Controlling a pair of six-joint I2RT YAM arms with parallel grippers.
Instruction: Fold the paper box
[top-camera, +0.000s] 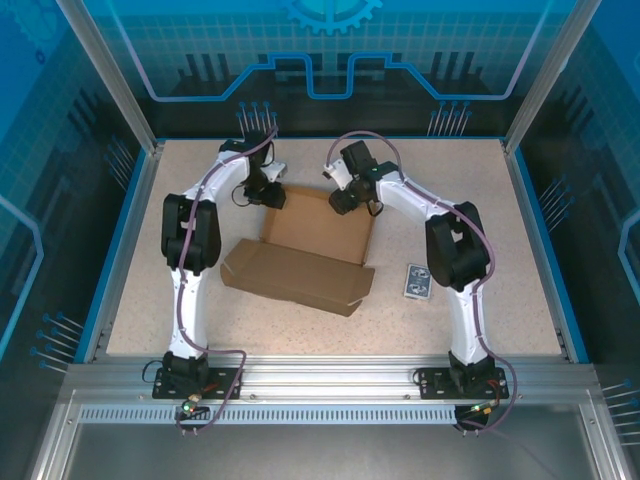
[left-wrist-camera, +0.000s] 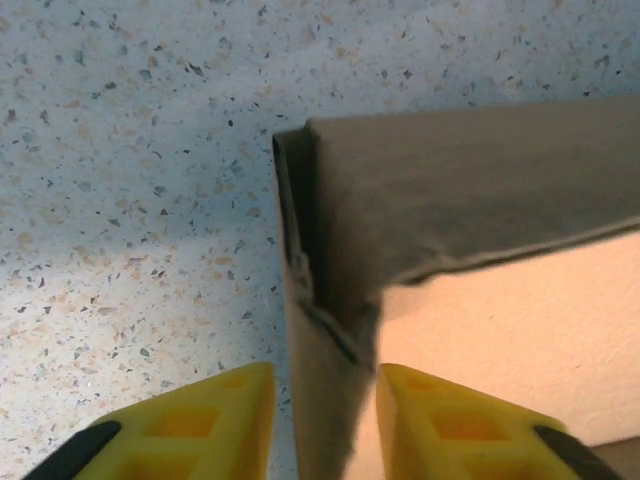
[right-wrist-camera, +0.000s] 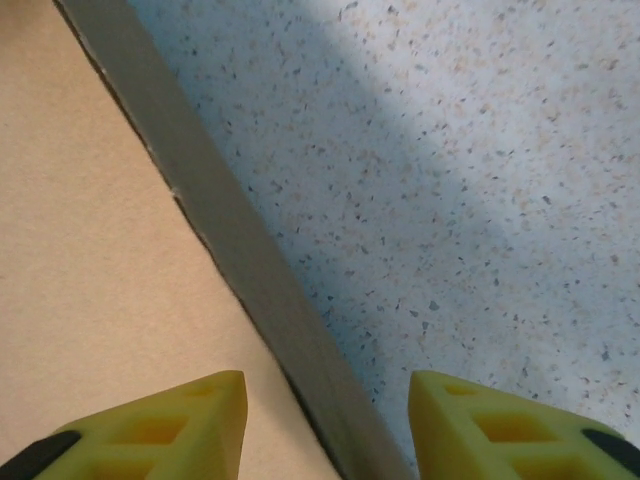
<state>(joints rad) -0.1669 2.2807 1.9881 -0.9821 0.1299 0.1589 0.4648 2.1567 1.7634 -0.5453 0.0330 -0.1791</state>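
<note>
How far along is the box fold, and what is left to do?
Partly done. The paper box already has its far and side walls standing around an open tray. In hand: the left pincer straddles the far-left corner wall and the right pincer straddles the far wall, both with jaws open. Left: the wide near panel is not folded over the tray, so the box is unclosed.

Desk (top-camera: 480, 200): speckled beige top, blue rim (top-camera: 113, 270) along sides. Aluminium posts (top-camera: 108, 75) frame enclosure at 2 rear corners. Rear panel (top-camera: 330, 70): translucent blue, grid and circuit-line graphics, gear emblem (top-camera: 330, 12) at top centre. Slotted aluminium rail (top-camera: 330, 412) across near edge. Even overhead light; soft bluish shadows on desk in wrist views.
</note>
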